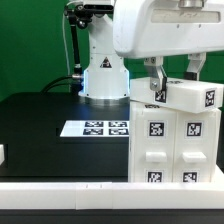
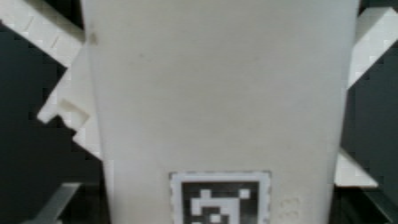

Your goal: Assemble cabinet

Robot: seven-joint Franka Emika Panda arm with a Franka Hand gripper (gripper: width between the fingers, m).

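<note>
A white cabinet body, tagged with black-and-white squares, is seen standing at the exterior view's right on the black worktop. A white top slab is held tilted just above it by the end effector, whose fingers are closed against the slab's sides. The fingertips are partly hidden behind the slab. The marker board lies flat near the robot base. A small white part is cut off at the exterior view's left edge. In the wrist view, the slab is shown close up, blurred, with one tag, and parts of the cabinet show at the left and right edges.
</note>
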